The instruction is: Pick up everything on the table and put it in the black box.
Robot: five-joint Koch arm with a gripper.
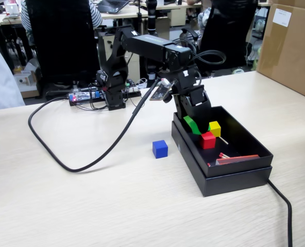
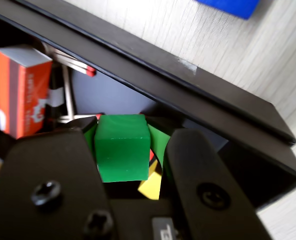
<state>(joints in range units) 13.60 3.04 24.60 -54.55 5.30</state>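
The green cube [image 2: 122, 147] is clamped between the fingers [image 2: 133, 160] over the black box [image 1: 255, 152], directly above the red cube [image 1: 208, 139] and yellow cube [image 1: 215, 128]. The blue cube [image 1: 160, 148] is left on the bench [image 1: 90, 200], at nine o'clock from the box in the fixed view.

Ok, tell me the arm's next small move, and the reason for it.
Probably open the fingers and let go of the green cube. The wrist view shows it between them inside the black box, above the red cube and yellow cube. Then the blue cube, on the table, is left.
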